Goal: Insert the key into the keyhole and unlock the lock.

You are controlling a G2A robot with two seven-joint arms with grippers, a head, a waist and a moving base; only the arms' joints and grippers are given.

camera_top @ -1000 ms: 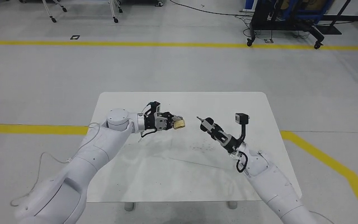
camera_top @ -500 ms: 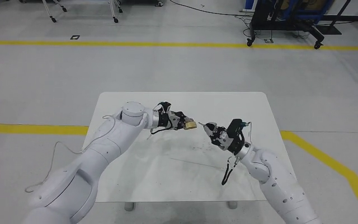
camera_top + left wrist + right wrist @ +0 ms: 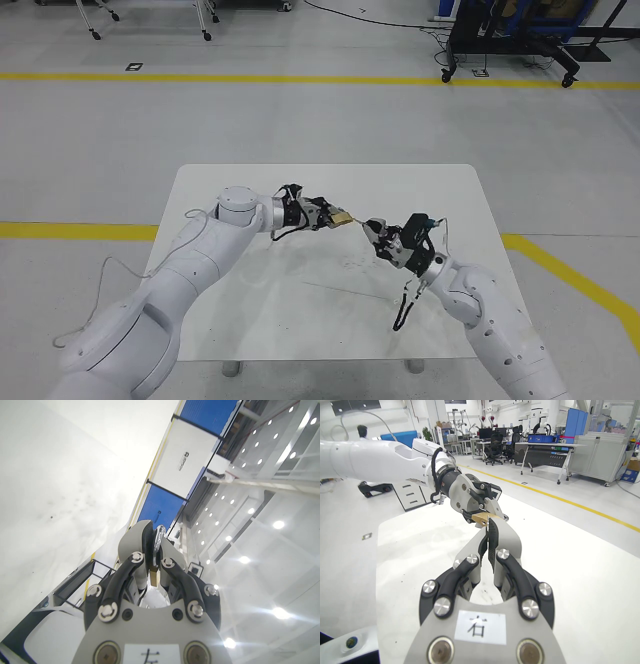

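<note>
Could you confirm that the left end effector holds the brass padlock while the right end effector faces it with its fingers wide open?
Not quite: the right end effector is shut, pinching the key, as the right wrist view shows. The left end effector does hold the brass padlock, and the two face each other.

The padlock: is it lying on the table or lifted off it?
Lifted off. The left tool clamps the brass padlock in the air, clear of the white table below.
</note>
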